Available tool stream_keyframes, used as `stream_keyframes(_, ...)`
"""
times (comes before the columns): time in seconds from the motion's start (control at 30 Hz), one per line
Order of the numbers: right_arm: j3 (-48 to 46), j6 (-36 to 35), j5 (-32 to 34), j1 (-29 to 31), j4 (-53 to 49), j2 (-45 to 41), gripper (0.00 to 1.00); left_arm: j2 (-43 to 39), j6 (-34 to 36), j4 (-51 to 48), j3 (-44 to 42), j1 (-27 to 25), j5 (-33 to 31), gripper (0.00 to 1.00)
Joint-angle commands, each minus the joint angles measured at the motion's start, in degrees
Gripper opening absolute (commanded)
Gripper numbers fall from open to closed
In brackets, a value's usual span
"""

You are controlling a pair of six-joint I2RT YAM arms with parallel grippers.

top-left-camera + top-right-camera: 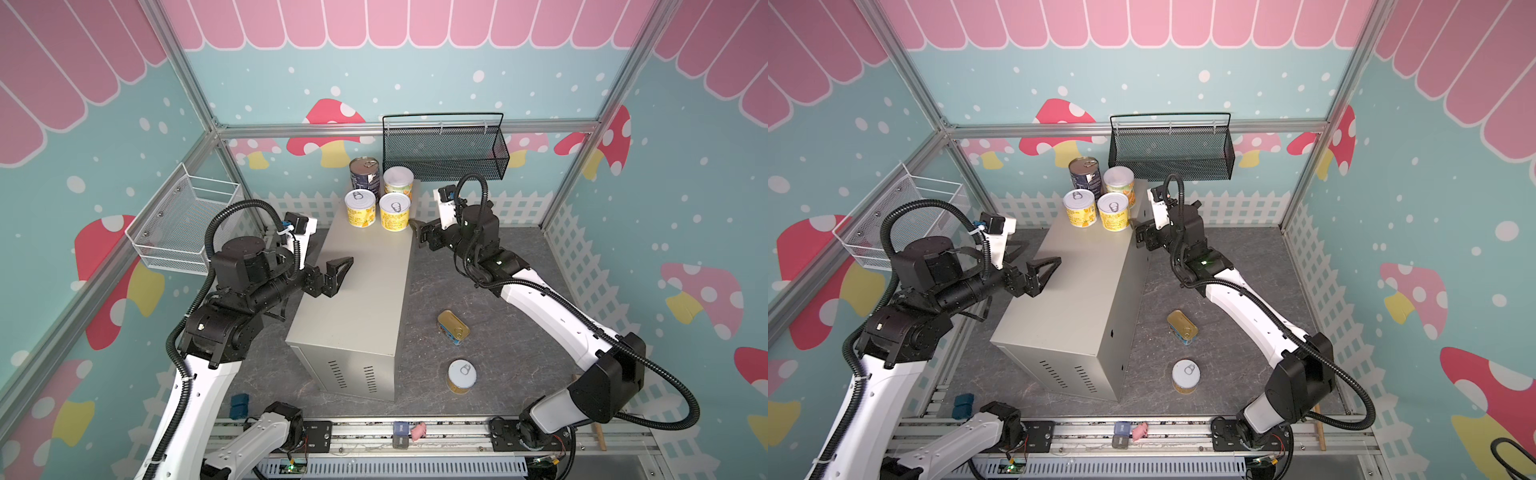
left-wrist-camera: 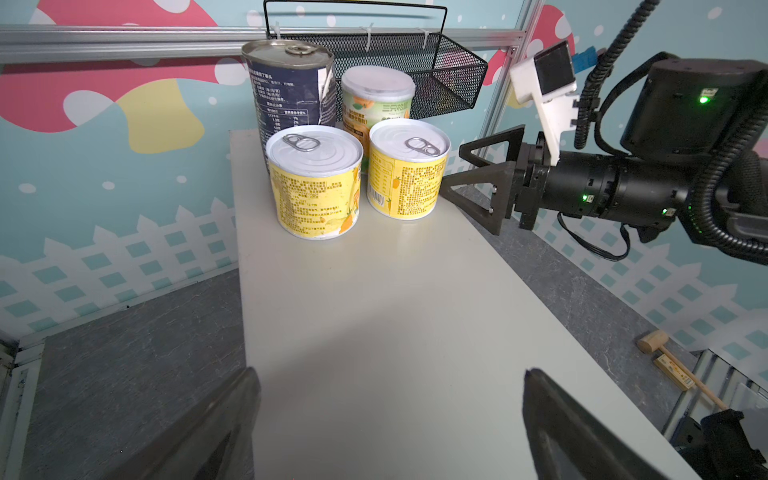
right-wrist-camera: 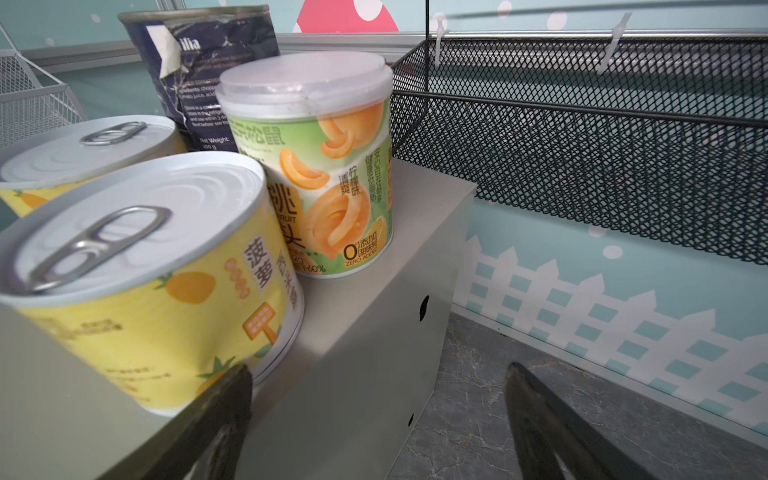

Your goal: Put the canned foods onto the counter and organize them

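Short pull-tab can (image 1: 461, 375), flat gold tin (image 1: 453, 328) off the surface (image 1: 365, 286): rigid, slick, likely weighty, so pinch across sidewalls, tin by long edges; both jaws apart, empty.

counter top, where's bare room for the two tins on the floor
Bare: the beige-grey metal counter from the front pair of yellow pull-tab cans to its vented near end, the open left gripper over its left edge. Crowded: the far end, four cans.

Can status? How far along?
Done: four cans grouped on the counter, far end: navy can, white-lidded can, two yellow cans. In hand: nothing; left gripper and right gripper open, empty. Left: gold tin and third yellow can on the floor.
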Motion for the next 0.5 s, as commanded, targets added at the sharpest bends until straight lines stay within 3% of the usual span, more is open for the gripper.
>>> stream_keyframes(0.0,0.84,-0.57,-0.28,-0.23,0.31,-0.07,0.96,-0.09,0.04,0.82,-0.62,0.43,1.03,0.99)
stream_keyframes(0.47,1.38,-0.25,-0.98,-0.23,0.40,0.65,0.96,-0.16,-0.05,0.77,-0.61,0.41,0.99,0.99)
